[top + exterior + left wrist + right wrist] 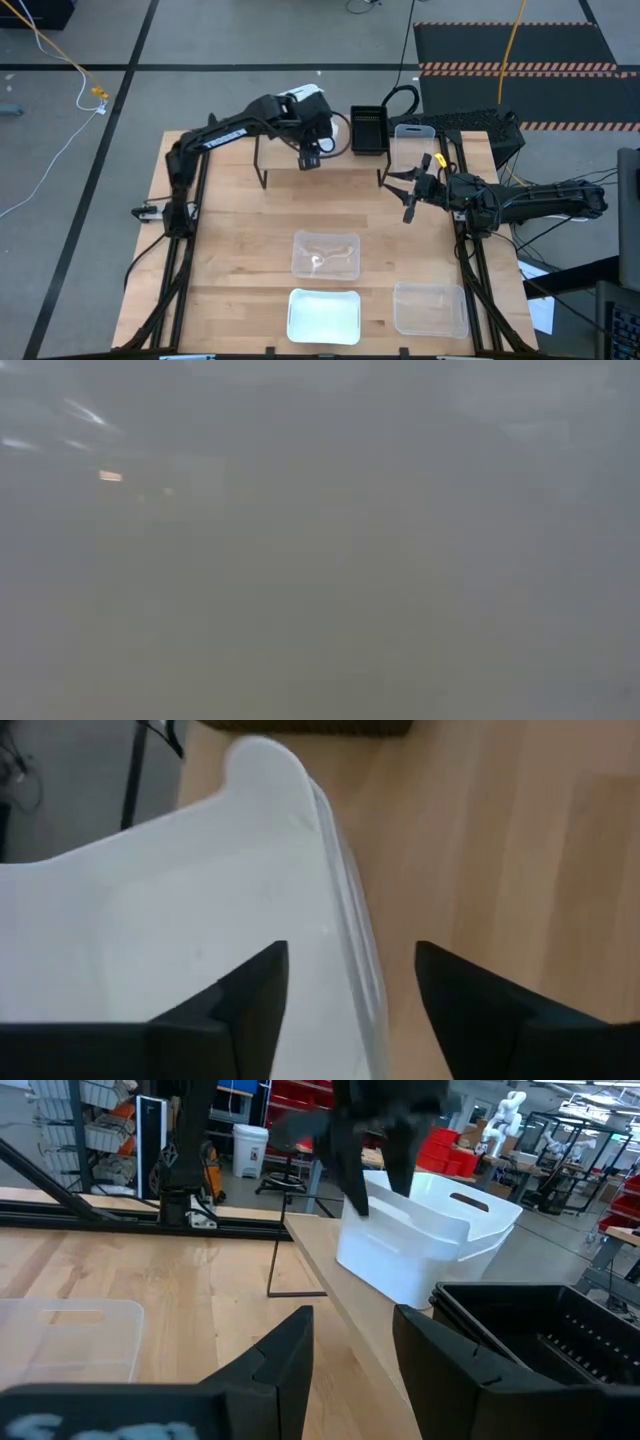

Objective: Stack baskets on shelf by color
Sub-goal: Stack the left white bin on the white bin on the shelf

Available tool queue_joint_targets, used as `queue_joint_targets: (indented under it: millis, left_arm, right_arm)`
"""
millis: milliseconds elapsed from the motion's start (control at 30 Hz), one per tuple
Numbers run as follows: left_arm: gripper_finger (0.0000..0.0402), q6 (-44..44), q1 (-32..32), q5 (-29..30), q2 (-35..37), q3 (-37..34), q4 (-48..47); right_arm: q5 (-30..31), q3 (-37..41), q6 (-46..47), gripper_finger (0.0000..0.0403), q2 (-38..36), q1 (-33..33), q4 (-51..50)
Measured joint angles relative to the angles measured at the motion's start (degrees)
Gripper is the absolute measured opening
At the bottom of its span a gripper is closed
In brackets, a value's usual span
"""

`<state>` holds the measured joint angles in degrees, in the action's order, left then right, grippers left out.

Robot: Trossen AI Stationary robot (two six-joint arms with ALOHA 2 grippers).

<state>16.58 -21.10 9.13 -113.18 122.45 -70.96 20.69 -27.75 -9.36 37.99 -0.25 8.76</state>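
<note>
The white basket [170,910] stands on the left part of the shelf [345,1305], and more than one rim shows along its side wall. My left gripper [350,970] is open above it, pointing down, with one finger inside that wall and one outside; in the right wrist view my left gripper [375,1175] hangs over the white basket [420,1245]. Black baskets [369,130] stand further right on the shelf, and a clear basket stands on the table to the right of it. My right gripper [410,192] is open and waits in front of the shelf's right end.
A clear basket [325,255], a white basket [323,315] and another clear basket [430,308] lie on the table's near half. Bare wood lies between them and the shelf's black legs [262,172]. The low view is fogged over and shows nothing.
</note>
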Motion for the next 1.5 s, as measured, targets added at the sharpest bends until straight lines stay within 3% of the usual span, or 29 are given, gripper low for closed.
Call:
queue_joint_targets:
  millis: [133, 233, 633, 900, 1200, 1500]
  left_arm:
    - [0.0231, 3.11, 0.17, 0.43, -2.8, -0.02, 0.0]
    - [0.0208, 7.05, 1.1, 0.35, -3.8, -0.02, -0.22]
    - [0.0011, 15.78, 2.53, -2.21, -2.74, -0.07, -2.92]
    - [0.0035, 14.14, 2.77, -3.83, -2.59, -0.07, -1.06]
    - [0.0026, 10.02, 1.62, -3.59, -2.6, -0.07, 4.06]
    - [0.0025, 8.21, 1.09, -3.56, -2.69, -0.07, 0.68]
  right_arm:
    - [-0.02, 0.0, -0.08, 0.0132, -0.01, 0.02, -0.01]
    - [-0.02, 0.0, -0.34, 0.0132, -0.01, 0.02, -0.03]
    - [-0.02, 0.0, -0.75, 0.0132, -0.01, 0.0, -0.08]
    - [0.0, 0.0, -0.45, 0.0132, -0.01, 0.0, 0.02]
    - [0.0, 0.0, -0.32, 0.0132, -0.01, 0.0, 0.05]
    - [0.0, 0.0, -0.34, 0.0132, -0.01, 0.0, 0.04]
